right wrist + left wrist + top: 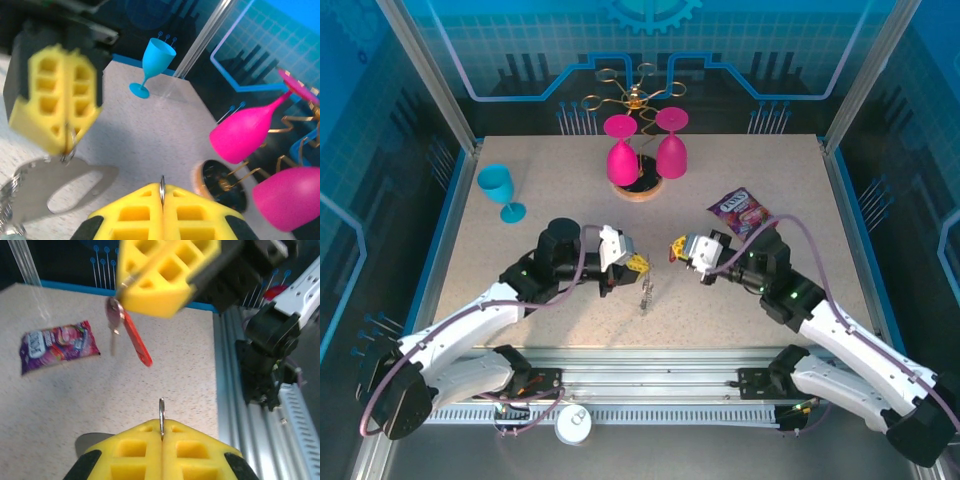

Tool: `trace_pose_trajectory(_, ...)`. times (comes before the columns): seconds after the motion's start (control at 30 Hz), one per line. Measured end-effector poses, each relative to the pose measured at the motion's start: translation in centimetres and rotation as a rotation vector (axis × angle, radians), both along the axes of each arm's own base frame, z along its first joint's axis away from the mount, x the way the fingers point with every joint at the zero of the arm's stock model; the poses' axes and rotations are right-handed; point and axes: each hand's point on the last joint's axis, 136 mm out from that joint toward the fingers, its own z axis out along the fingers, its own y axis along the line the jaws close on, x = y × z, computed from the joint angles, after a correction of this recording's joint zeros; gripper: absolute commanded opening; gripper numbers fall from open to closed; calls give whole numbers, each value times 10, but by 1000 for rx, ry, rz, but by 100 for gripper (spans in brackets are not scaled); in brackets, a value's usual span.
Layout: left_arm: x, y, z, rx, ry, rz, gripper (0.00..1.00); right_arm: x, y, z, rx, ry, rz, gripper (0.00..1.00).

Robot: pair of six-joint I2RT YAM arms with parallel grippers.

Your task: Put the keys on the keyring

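Both grippers hover close together, tips facing, above the near middle of the table. My left gripper (636,266) (162,427) is shut on a thin silvery ring (161,415) of the keyring. The keyring's grey oval loop (60,187) and its string of small rings (647,294) hang below those fingers. My right gripper (676,250) (162,190) is shut on a thin metal ring (162,184). From it dangle a silvery key (114,320) and a red tag (136,339). A small gap separates the two sets of yellow fingertips.
A purple snack packet (740,210) (57,346) lies on the table behind the right gripper. Two pink glasses (625,160) (671,150) hang on the gold wire rack (632,98) at the back middle. A blue goblet (500,190) stands back left.
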Motion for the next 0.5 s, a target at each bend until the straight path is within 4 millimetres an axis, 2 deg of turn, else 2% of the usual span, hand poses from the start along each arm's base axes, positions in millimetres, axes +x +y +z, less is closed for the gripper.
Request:
trace_pose_trajectory(0.13,10,1,-4,26,-181,26,0,1,-3,6,91,189,15,0)
trace_pose_trajectory(0.33,27,6,-2,36,-366,106,0,-21,4,-9,122,392,145,0)
trace_pose_trajectory(0.5,24,5,4,11,-488,93,0,-35,13,-11,141,464,247,0)
